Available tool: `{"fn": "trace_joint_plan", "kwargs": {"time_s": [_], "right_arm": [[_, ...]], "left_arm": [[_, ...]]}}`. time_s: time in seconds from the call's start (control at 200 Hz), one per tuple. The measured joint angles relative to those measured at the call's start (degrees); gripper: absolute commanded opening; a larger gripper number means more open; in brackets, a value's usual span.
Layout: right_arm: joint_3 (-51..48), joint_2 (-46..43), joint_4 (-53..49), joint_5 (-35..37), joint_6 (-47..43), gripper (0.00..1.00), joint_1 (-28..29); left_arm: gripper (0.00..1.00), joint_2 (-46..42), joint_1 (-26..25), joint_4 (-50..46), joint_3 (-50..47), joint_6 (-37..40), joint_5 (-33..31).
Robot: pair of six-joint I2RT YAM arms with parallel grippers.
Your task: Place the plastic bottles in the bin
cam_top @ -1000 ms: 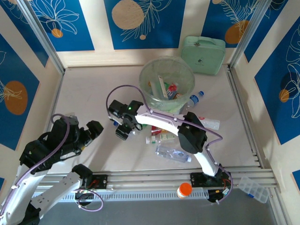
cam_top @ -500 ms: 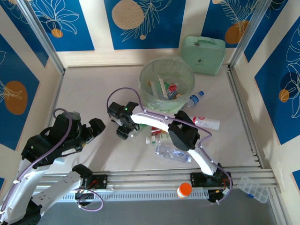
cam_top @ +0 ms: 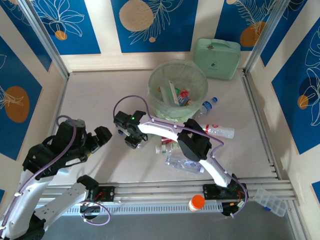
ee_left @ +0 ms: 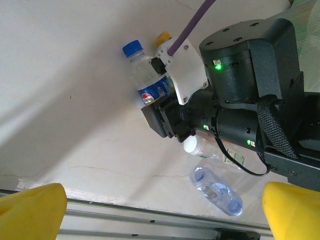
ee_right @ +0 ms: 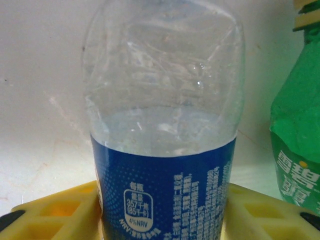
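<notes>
**Squashy bottle, we reckon this grip could slip**

Our right gripper (ee_right: 162,215) is pinching the blue-label bottle (ee_right: 165,150) on the table (cam_top: 90,95) near the bin (cam_top: 150,87), with a green bottle (ee_right: 295,165) just beside it. Its thin walls could buckle and it could squirt out mid-lift, or we could knock the green one. The left gripper (ee_left: 162,205) has its fingers spread wide.

Two bottle labels are carrying readable print.
In the right wrist view, the blue-labelled bottle (ee_right: 163,190) is showing a white rounded box ending in "4%NRV", and the columns of small white Chinese characters beside it are too fine to read. The green bottle (ee_right: 297,150) is bearing large white characters, "雪碧". In the left wrist view, the blue-labelled bottle (ee_left: 151,90) is displaying the round red, white and blue Pepsi emblem.
</notes>
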Motion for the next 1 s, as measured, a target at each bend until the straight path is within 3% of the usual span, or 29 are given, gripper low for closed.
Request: {"fn": "trace_joint_plan", "kwargs": {"time_s": [0.28,0.73,1.0], "right_arm": [[-7.7,-6.3,2.4,-1.3,0.4,0.48,0.5],[-15.5,-32.8,4.3,-5.7,3.2,0.48,2.1],[-15.8,-43.1,3.0,-7.2,3.4,0.48,0.2]], "left_arm": [[0.99,-1.9,0.0,-0.2,0.3,0.0,-0.1],[0.99,-5.9,0.0,7.5,0.5,0.0,0.1],[0.99,-6.3,0.0,11.4,0.4,-0.1,1.3]]}}
